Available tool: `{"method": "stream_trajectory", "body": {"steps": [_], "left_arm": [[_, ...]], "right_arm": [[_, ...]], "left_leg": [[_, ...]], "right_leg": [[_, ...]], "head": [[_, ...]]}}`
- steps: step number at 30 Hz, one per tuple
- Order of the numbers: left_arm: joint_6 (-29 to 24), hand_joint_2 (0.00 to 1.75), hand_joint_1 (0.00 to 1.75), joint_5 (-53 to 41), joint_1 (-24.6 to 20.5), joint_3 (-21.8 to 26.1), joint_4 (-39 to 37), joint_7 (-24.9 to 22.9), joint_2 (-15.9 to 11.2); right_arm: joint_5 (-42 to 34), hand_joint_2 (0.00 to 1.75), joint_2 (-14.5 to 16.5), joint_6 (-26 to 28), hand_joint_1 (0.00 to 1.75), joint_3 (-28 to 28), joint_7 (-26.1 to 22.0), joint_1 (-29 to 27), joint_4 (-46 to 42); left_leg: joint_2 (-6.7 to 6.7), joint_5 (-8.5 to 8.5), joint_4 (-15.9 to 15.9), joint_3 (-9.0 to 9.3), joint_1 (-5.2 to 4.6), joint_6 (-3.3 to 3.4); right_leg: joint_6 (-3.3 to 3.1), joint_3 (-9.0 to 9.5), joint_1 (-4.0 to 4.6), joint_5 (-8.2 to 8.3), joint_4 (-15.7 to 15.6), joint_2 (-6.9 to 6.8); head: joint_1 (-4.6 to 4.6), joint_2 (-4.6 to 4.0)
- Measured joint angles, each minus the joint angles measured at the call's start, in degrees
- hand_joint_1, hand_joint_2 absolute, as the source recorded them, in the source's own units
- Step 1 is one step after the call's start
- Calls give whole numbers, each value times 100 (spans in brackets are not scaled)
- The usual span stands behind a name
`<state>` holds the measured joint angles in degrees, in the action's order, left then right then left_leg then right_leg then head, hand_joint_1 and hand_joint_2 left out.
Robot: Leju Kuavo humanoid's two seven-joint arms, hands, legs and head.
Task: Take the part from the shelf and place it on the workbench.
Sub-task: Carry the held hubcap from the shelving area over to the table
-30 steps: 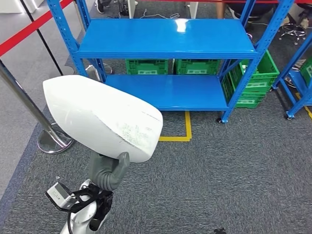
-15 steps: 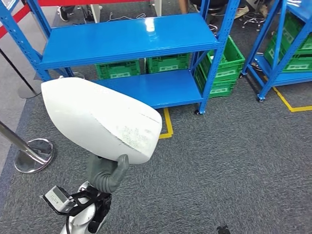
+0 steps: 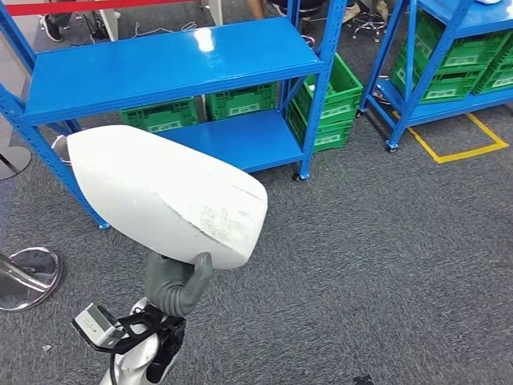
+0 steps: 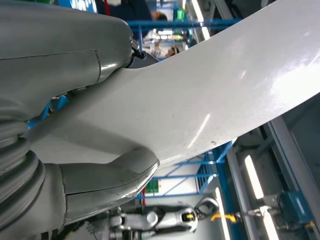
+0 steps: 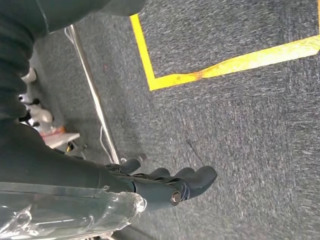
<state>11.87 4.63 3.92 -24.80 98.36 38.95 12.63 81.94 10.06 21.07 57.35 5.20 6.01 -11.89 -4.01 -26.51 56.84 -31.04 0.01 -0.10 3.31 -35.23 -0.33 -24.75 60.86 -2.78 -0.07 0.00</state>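
Part (image 3: 163, 196): big white rounded shell, held up off the floor by the left hand (image 3: 176, 282), grey thumb and fingers clamped on its lower edge near the blunt scuffed end. Part lies roughly level, pointed end toward the rack's left post, blunt end toward the robot. Left wrist view shows the same grip close up: thick grey thumb (image 4: 113, 175) pressed under the glossy white surface (image 4: 211, 95), grey hand body on the other side of it.

Right hand (image 5: 166, 185) hangs down over grey carpet (image 5: 245, 145), dark fingers stretched out straight and close together, nothing in them. A yellow tape line (image 5: 211, 70) runs across the carpet below it, and a thin metal pole (image 5: 94, 100) stands nearby.

Blue shelf rack (image 3: 169, 64) stands ahead, top shelf bare and glossy, lower shelf also blue. Green crates (image 3: 160, 116) sit on the floor behind the lower shelf; a stack of green crates (image 3: 329, 96) at the rack's right end. Second blue rack (image 3: 447, 72) further right with green crates on it, yellow floor tape (image 3: 466, 148) beside it. Round metal stanchion base (image 3: 27, 277) on the carpet at the left edge.
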Motion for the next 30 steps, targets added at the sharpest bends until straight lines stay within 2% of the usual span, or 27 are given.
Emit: {"method": "stream_trajectory", "body": {"steps": [1,3,4,5,6,7,8,9,10,11,12,13,14,15,16,17,19,20,21,23,24,25,26,27,28,30], "left_arm": [[1,175,175,0,0,-1,4,0,1],[6,175,175,0,-2,-3,9,0,1],[9,175,175,1,-4,-6,11,0,3],[10,175,175,1,-8,-7,14,0,5],[11,175,175,1,-8,-8,16,0,5],[9,175,175,1,-4,-7,18,0,3],[2,175,175,1,5,-5,18,0,-3],[-7,175,175,0,16,-3,17,0,-10],[-16,175,175,0,26,-1,17,0,-17],[-22,175,175,1,32,1,17,0,-22],[-24,175,175,1,35,2,17,0,-25],[-20,175,175,2,36,3,18,0,-25],[-16,175,175,2,36,2,18,0,-24],[-11,175,175,3,34,2,19,0,-23],[-8,175,175,5,36,2,18,0,-22],[-7,175,175,8,37,2,18,0,-20],[-2,175,175,16,36,-2,18,0,-13],[3,175,175,22,33,-5,18,0,-7],[8,175,175,31,30,-9,19,0,-2],[13,175,175,48,33,-9,20,0,2],[14,175,175,52,36,-8,20,0,0],[16,175,175,54,37,-6,19,0,-2],[19,175,175,55,37,-5,19,0,-4],[22,175,175,57,36,-6,19,0,-4],[25,175,175,61,35,-7,19,0,-2],[27,175,175,66,29,-8,19,0,2]], "right_arm": [[0,175,1,-2,0,0,0,10,0],[0,175,3,-10,0,0,1,11,0],[-1,175,4,-15,0,1,4,2,0],[-2,175,4,-19,0,2,10,-4,0],[-3,175,4,-20,0,3,17,-4,0],[-4,175,5,-19,0,5,24,-1,0],[-5,175,9,-18,0,5,27,2,0],[-7,175,13,-15,0,6,31,0,0],[-10,175,17,-13,0,6,35,-8,0],[-13,175,21,-9,0,6,40,-18,0],[-14,175,21,-4,0,7,44,-25,0],[-15,175,22,0,0,8,48,-27,0],[-16,175,23,3,0,8,49,-23,0],[-16,175,25,5,0,9,52,-13,0],[-17,175,26,7,0,9,56,-7,0],[-17,175,26,8,0,9,59,-8,0],[-22,175,23,12,0,12,72,-32,0],[-27,175,22,14,0,14,79,-45,0],[-33,175,20,15,0,16,85,-46,0],[-42,175,19,16,0,17,87,-26,0],[-43,175,19,14,0,17,86,-15,0],[-44,175,19,9,0,17,85,-12,0],[-47,175,19,4,0,18,84,-15,0],[-49,175,19,-2,0,19,84,-20,0],[-51,175,19,-7,0,19,85,-22,0],[-52,175,19,-15,0,20,85,-9,0]], "left_leg": [[-41,-9,2,9,-15,-27],[-133,-8,-13,20,-25,-83],[-131,-22,-14,25,-16,-120],[-61,-78,35,8,-7,-155],[50,-192,185,-56,-1,-185],[185,-363,463,-183,6,-207],[286,-560,849,-369,6,-217],[330,-719,1240,-564,6,-222],[348,-788,1519,-712,6,-224],[359,-740,1606,-771,7,-221],[375,-583,1467,-721,11,-215],[434,-358,1145,-576,21,-207],[586,-154,762,-403,40,-201],[736,-25,403,-244,67,-193],[865,40,162,-140,84,-182],[936,38,54,-101,89,-161],[829,41,19,-94,81,-89],[756,50,7,-88,84,-47],[673,61,-6,-81,89,-10],[499,58,-15,-71,74,38],[409,53,-14,-68,61,50],[325,47,-13,-65,51,56],[247,41,-12,-61,47,56],[176,32,-11,-51,46,50],[108,18,-11,-34,46,37],[-8,-23,-2,8,20,-15]], "right_leg": [[-37,84,17,32,-163,-55],[-118,65,32,39,-203,30],[-151,53,24,51,-212,89],[-182,45,12,65,-222,149],[-210,43,-4,80,-234,206],[-231,39,-18,90,-239,267],[-245,31,-21,94,-239,330],[-253,25,-21,96,-239,396],[-257,22,-20,96,-239,466],[-256,23,-21,99,-238,538],[-249,25,-25,103,-237,612],[-237,28,-31,110,-236,692],[-217,24,-34,118,-233,766],[-191,4,-32,125,-219,842],[-157,-24,-33,138,-213,908],[-119,-55,-39,154,-216,970],[-43,-111,-64,192,-243,1075],[-14,-147,-59,169,-209,1011],[12,-226,-46,84,-71,869],[50,-531,-24,-257,569,488],[66,-718,-30,-434,971,380],[77,-857,-34,-540,1281,332],[81,-899,-37,-545,1402,310],[82,-821,-38,-447,1288,291],[78,-625,-37,-277,957,242],[43,-178,-20,-6,174,20]], "head": [[-2,0],[-8,0],[-7,0],[-11,0],[-18,0],[-32,0],[-44,0],[-53,0],[-59,0],[-59,0],[-61,0],[-62,0],[-64,0],[-66,0],[-65,0],[-69,0],[-69,0],[-55,0],[-28,0],[18,0],[24,0],[23,0],[25,0],[25,0],[25,0],[28,0]]}}
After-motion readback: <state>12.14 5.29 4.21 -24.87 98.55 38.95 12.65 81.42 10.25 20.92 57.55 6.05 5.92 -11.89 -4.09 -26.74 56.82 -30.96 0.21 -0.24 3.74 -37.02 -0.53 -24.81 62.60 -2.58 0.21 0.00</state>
